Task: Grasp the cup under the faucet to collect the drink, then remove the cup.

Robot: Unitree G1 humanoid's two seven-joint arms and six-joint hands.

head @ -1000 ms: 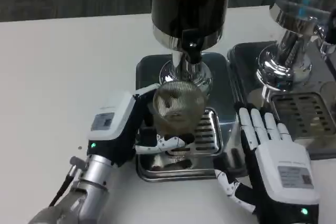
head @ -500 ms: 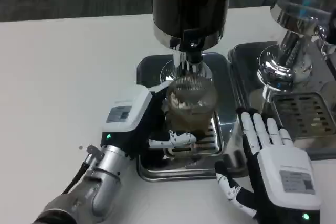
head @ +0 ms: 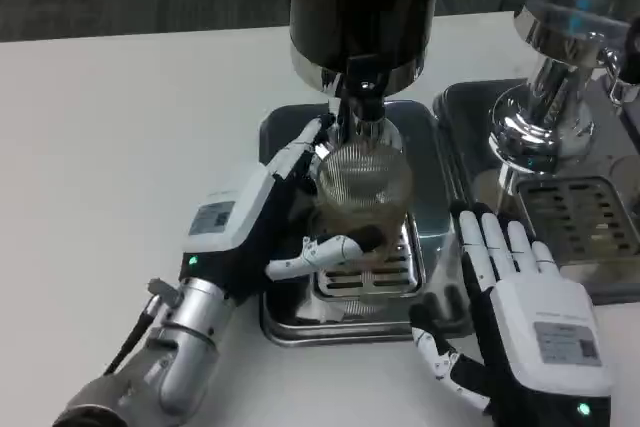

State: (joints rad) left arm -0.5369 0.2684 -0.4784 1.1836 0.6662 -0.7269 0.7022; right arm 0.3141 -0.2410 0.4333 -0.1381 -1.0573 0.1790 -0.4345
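The white table [head: 120, 127] stretched away to the left of the left hand. Just above that hand rose the dark drink dispenser [head: 365, 7], its chrome faucet [head: 362, 97] pointing down right over the hand's fingers. A second, chrome dispenser [head: 560, 77] stood up and to the right of the right hand, on its own slotted tray [head: 580, 217]. The metal drip tray [head: 345, 307] under the dark dispenser lay between the two hands, its grille beneath the left hand's fingers.

The left hand [head: 265, 232] was letting go of the cup [head: 362, 192]: its fingers stretched out past the cup's far left side while the thumb crossed in front, low on the wall. The cup, clear and ribbed, stood upright over the grille directly under the faucet, with brownish liquid low inside it. The right hand [head: 525, 322] held nothing; it lay flat with fingers straight and slightly apart, fingertips at the right edge of the drip tray, just right of the cup and not touching it.

Each hand carried a small printed label on its white back, the writing too small to read, and a green light glowed near each wrist.
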